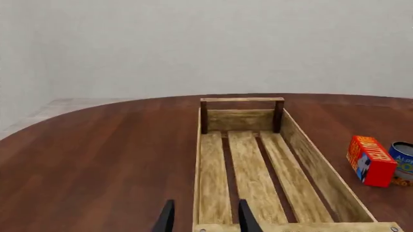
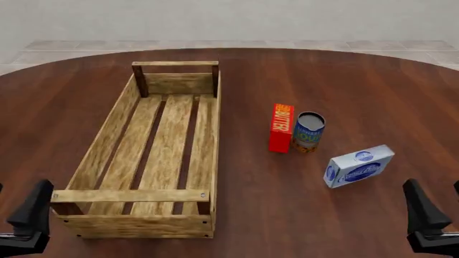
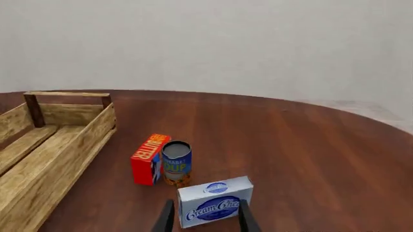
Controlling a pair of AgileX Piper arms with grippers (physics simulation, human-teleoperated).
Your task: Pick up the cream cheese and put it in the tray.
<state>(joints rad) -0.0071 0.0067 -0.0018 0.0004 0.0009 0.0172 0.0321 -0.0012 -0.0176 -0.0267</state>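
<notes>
We hold our right fingers (image 3: pixel 202 216) apart, clear of the cream cheese box (image 3: pixel 215 201) lying on the desk (image 3: pixel 310 159) just ahead of them; beyond it stand the butter box (image 3: pixel 150 159) and soup can (image 3: pixel 176 163). Our left fingers (image 1: pixel 202 217) are also apart, at the wooden tray's (image 1: pixel 253 179) near end

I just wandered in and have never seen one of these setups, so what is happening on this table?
Two robot arms wait at the near edge of a round wooden table, and neither holds anything. The right gripper is open, pointed at a small white-grey cream cheese box lying on the table. Beside it stand a red butter box and a blue-and-orange can. The left gripper, also open, sits at the near end of a long, empty wooden slatted tray.
</notes>
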